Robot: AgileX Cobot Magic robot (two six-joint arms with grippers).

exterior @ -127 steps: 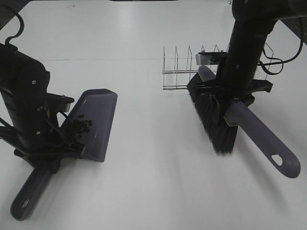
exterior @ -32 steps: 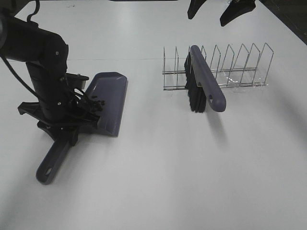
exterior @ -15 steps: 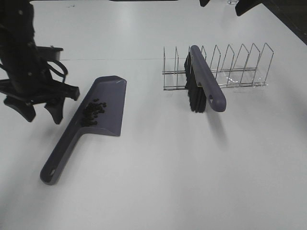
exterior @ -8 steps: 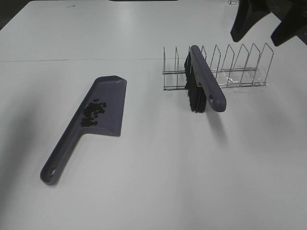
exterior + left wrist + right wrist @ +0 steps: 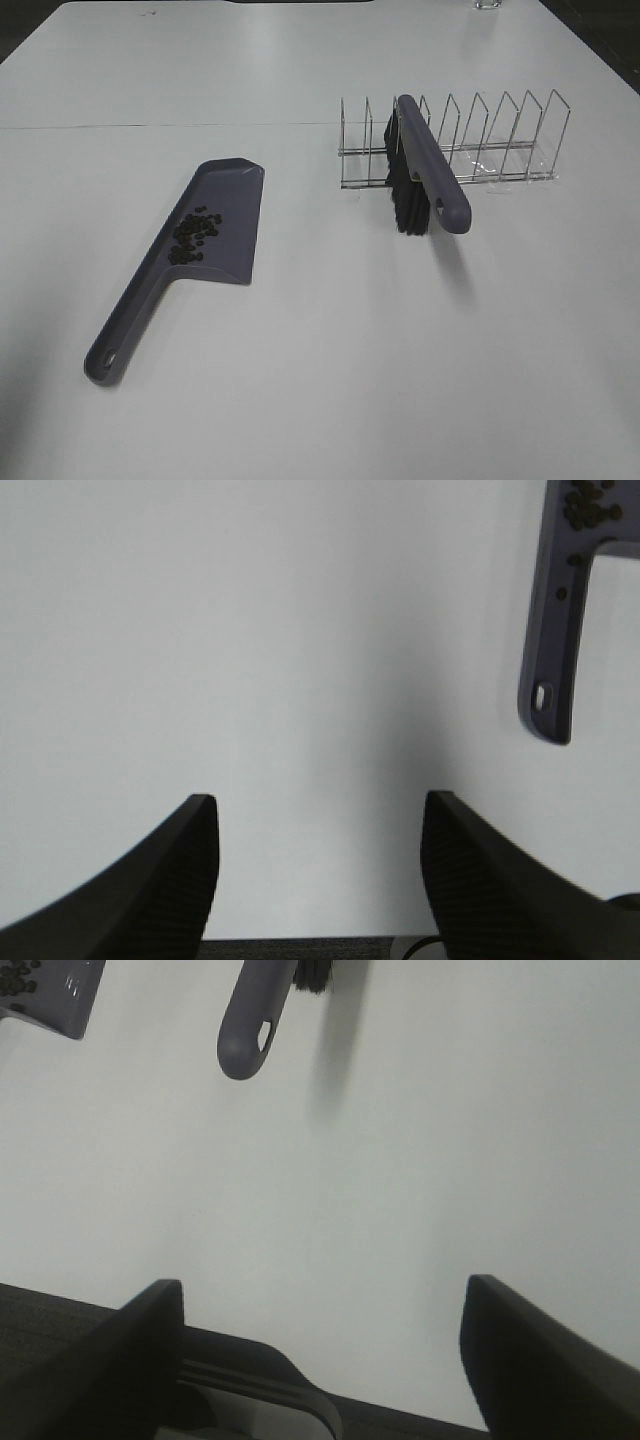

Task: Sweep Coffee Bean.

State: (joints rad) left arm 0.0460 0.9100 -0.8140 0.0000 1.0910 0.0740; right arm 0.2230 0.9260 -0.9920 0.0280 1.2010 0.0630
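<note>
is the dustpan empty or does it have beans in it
Not empty: a cluster of coffee beans lies in the dustpan, near where its handle joins.

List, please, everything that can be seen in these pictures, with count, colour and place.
table: one, white, under everything.
dustpan: one, purple-grey, lying flat on the left of the table.
coffee beans: a small cluster, dark brown-black, in the dustpan.
wire rack: one, silver, on the right at the back.
brush: one, purple-grey handle with black bristles, resting in the rack.
left pincer: one, black, open, empty.
right pincer: one, black, open, empty.
</note>
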